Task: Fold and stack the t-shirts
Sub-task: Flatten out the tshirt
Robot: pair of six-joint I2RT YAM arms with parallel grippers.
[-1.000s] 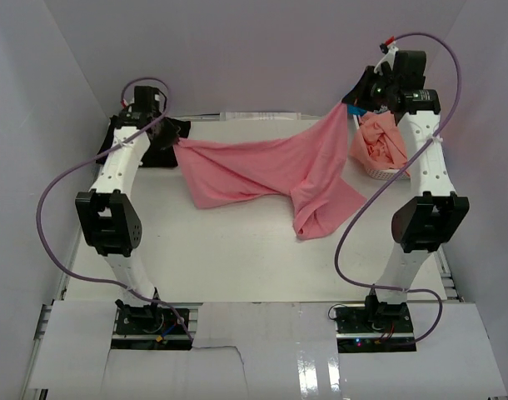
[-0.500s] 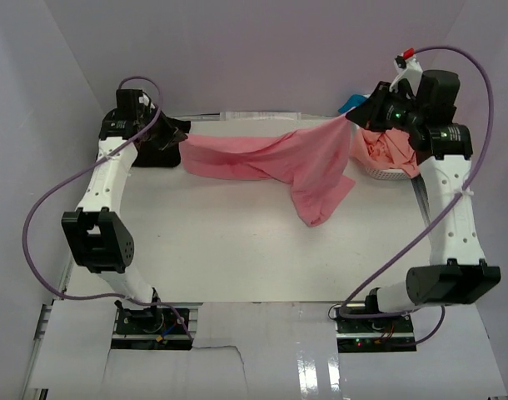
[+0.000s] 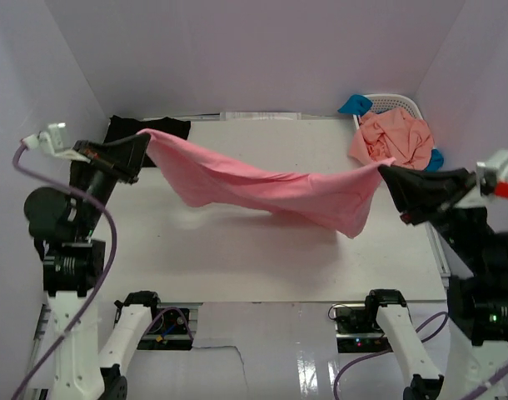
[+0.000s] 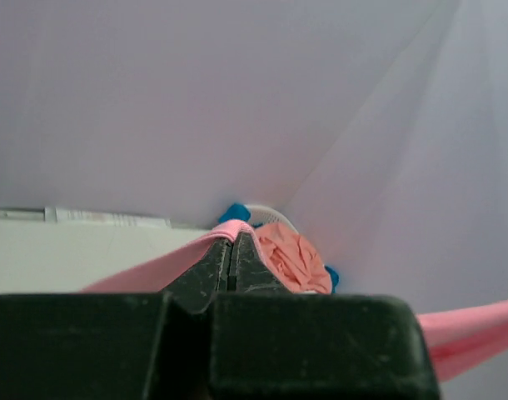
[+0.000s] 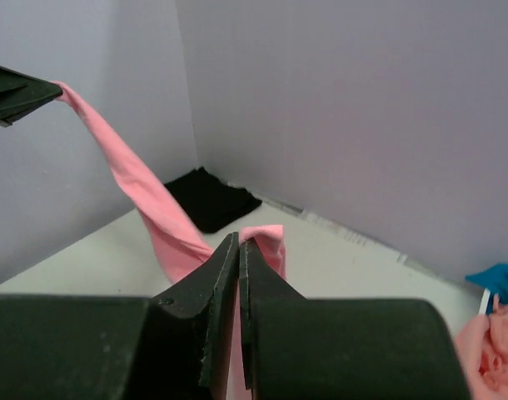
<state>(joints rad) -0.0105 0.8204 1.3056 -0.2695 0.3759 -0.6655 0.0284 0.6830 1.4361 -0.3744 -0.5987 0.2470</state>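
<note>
while the rose-pink t-shirt (image 3: 262, 187) is hung sagging above the desk (image 3: 237, 250), one end pinched tight in the left jaws and the other in the right jaws, it is judged light, limp and best gripped at hems or shoulders.

Bright, even diffuse light; faint shadow on table (image 3: 237, 267); glare on front board (image 3: 312, 371); wrist-cam foregrnd soft.

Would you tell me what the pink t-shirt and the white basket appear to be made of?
The pink t-shirt looks like soft matte cloth: it sags and creases where it hangs. The white basket seems rigid plastic, judging by its lattice rim.
</note>
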